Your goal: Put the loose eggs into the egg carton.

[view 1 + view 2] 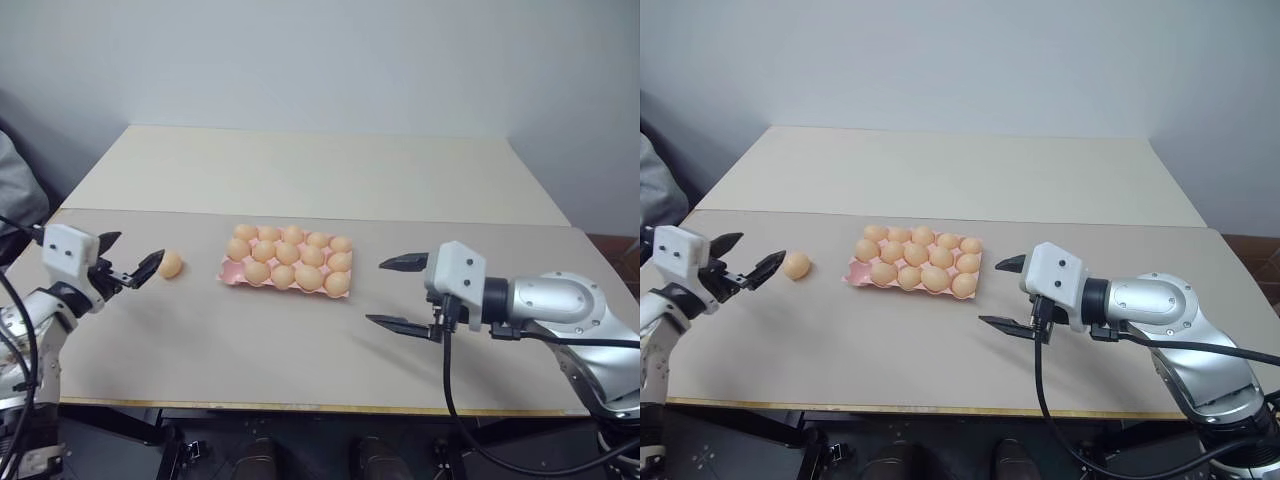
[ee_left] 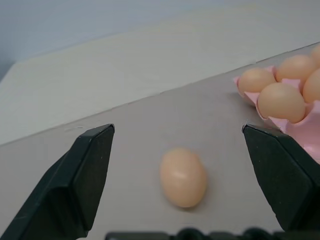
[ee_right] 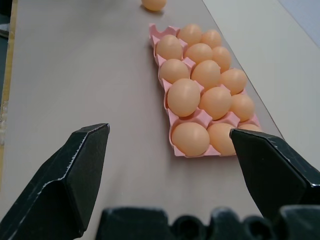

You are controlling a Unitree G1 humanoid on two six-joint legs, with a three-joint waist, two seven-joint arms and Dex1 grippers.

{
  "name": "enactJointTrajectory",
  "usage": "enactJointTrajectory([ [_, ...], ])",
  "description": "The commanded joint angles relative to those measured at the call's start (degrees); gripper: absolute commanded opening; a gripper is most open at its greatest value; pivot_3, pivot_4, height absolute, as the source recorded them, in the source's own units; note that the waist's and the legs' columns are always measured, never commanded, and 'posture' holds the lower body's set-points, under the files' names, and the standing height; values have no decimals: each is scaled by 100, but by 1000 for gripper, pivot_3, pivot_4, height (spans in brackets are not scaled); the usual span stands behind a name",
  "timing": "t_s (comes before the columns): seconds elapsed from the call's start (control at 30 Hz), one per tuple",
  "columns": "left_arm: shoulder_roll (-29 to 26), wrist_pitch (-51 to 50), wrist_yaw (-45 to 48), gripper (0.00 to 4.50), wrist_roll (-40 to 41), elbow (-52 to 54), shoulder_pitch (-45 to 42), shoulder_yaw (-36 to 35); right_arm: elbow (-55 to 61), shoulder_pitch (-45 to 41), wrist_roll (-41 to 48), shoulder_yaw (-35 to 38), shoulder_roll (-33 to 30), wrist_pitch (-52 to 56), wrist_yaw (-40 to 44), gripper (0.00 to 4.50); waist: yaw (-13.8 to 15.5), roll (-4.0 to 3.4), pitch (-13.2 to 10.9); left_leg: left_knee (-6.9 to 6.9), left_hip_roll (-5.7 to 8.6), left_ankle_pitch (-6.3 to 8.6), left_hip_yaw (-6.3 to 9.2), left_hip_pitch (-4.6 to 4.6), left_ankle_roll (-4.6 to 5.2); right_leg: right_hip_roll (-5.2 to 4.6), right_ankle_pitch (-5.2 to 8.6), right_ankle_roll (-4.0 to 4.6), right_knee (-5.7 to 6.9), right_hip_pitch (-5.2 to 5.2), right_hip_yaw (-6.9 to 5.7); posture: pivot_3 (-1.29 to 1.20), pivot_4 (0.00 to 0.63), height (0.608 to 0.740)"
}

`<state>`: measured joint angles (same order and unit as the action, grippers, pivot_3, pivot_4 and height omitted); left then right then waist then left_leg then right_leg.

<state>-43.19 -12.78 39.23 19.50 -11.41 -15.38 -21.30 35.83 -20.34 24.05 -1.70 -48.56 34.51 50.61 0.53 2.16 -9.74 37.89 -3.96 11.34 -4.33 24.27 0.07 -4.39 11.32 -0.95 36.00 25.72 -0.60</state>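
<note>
Head views: egg carton (image 1: 287, 262), pale pink moulded tray, lies flat mid-table, long axis running left to right, slightly skewed; its cups are filled with smooth orange-tan eggs. One loose egg (image 1: 170, 264), oval, matte-smooth shell, lies on the beige table (image 1: 250, 340) well left of the carton, its long axis tilted slightly off upright in the picture. Left gripper (image 1: 125, 262), black fingers spread wide, points toward this egg, one tip just beside it, nothing held. Right gripper (image 1: 397, 292), fingers spread wide and empty, hangs right of the carton.

Left wrist view: loose egg lies ahead between the parted fingers (image 2: 80, 180), apart from both; carton corner beyond.

Right wrist view: carton stretches lengthwise away; wedge-shaped fingers (image 3: 75, 175) parted.
</note>
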Motion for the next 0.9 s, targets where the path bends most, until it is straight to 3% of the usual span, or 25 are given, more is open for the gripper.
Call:
enactJointTrajectory([
  [0.03, 107, 200, -196, 4469, -256, -433, -437, 224, 252, 35, 9, 114, -75, 81, -102, 4500, 7, 0, 0, 0, 0, 0, 0, -1, 0, 0, 0, 0, 1, -1, 0, 0, 150, 740],
  [0.37, 321, 432, -229, 4469, -741, -2010, -1311, 760, 435, 470, -11, 519, -473, 179, -150, 4500, 6, 5, 2, 0, 4, 0, 0, 1, 1, -2, -4, 2, -1, -3, 1, 0, 150, 740],
  [0.63, 536, 561, -174, 4469, -802, -2795, -1902, 848, 697, 375, 264, 561, -367, 532, -384, 4500, 17, 11, 2, 0, 3, -1, 6, 1, 1, 1, -3, 0, 3, -4, -2, 0, 150, 740],
  [0.73, 441, 705, 204, 3894, -872, -3097, -2084, 956, 731, 488, 254, 573, -405, 552, -433, 4500, 15, 11, 2, 1, 6, -1, 7, -1, 1, -1, -5, 0, -2, -12, -1, 0, 150, 740],
  [0.9, 251, 789, 159, 2194, -1144, -3573, -2273, 1073, 802, 501, 316, 632, -405, 632, -502, 4500, -2, 11, 2, 1, 5, -1, 7, 0, 1, 1, -6, -1, -5, -11, -1, 0, 150, 740],
])
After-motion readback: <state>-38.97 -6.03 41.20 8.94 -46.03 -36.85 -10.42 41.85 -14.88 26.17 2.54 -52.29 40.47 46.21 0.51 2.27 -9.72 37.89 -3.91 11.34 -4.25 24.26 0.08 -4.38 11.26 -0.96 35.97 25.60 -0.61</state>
